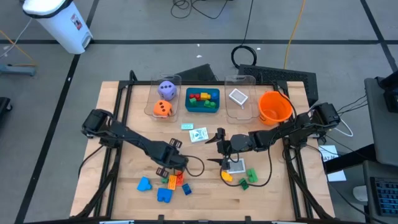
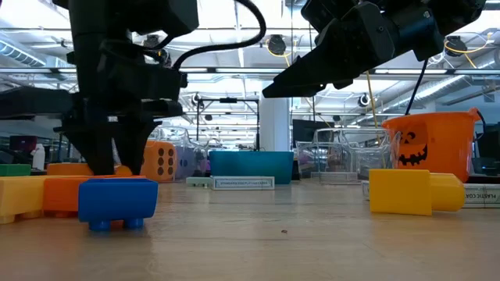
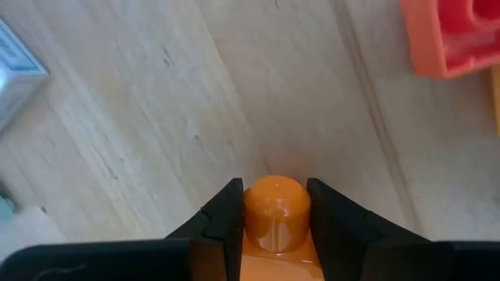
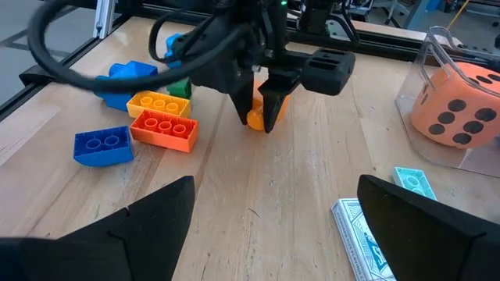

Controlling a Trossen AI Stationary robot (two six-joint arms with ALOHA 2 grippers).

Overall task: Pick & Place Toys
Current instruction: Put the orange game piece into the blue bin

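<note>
Inside the teal tray (image 1: 214, 103), coloured bricks (image 1: 200, 98) (red, green, yellow).

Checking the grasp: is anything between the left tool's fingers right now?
Yes. In the left wrist view an orange rounded toy piece sits squeezed between the left tool's fingers, with bare wooden table beyond.

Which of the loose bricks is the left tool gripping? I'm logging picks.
The small orange piece, pinched between the left tool's fingers. The orange, yellow and blue bricks lie apart on the table, untouched.
</note>
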